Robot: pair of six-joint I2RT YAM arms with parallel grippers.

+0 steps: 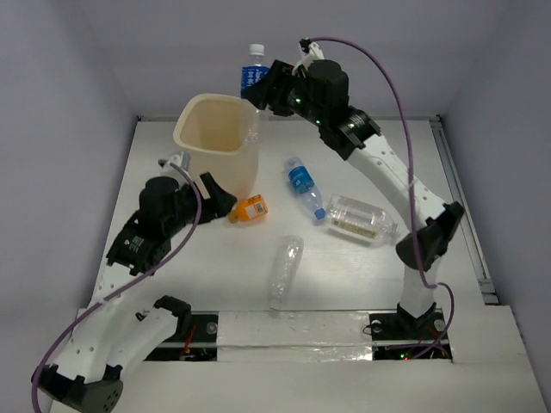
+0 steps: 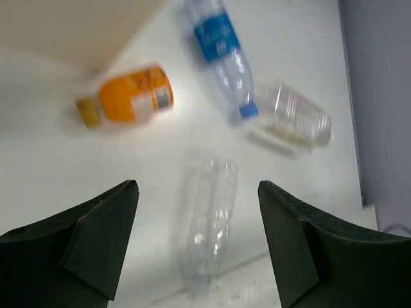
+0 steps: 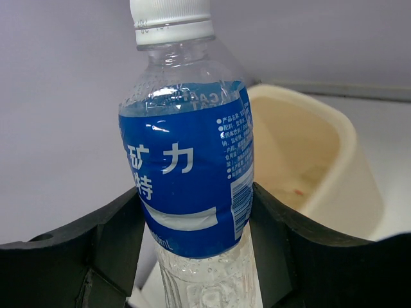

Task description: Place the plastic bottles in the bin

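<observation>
Top external view: the right gripper (image 1: pixel 261 91) is clamped on the held blue-labelled bottle (image 1: pixel 251 76), upright and raised at the far right corner of the bin (image 1: pixel 186 129), close to the rim and not yet released. The left gripper (image 1: pixel 220 194), jaws apart and empty, sits low beside the bin's near wall, just beside the orange bottle (image 1: pixel 250 209). Three more bottles lie on the table (image 1: pixel 344 284): the lying blue-labelled bottle (image 1: pixel 303 185), the wide ribbed bottle (image 1: pixel 362 219) near it, and the slender clear bottle (image 1: pixel 284 271) nearest the arm bases. The visible part of the bin's inside shows no bottle

Left wrist view: the spread fingers of the left gripper (image 2: pixel 198 192) frame the slender clear bottle (image 2: pixel 205 218) without touching it. Beyond lie the orange bottle (image 2: pixel 128 96), the lying blue-labelled bottle (image 2: pixel 221 51) and the wide ribbed bottle (image 2: pixel 295 119), with the bin (image 2: pixel 64 25) at upper left

Right wrist view: the right gripper (image 3: pixel 196 205) grips the held blue-labelled bottle (image 3: pixel 186 167) at its label, with the open bin (image 3: pixel 357 160) behind and to the right

Progress, as judged: one bottle is about to be delivered, four remain on the table, and the bin's contents cannot be confirmed
</observation>
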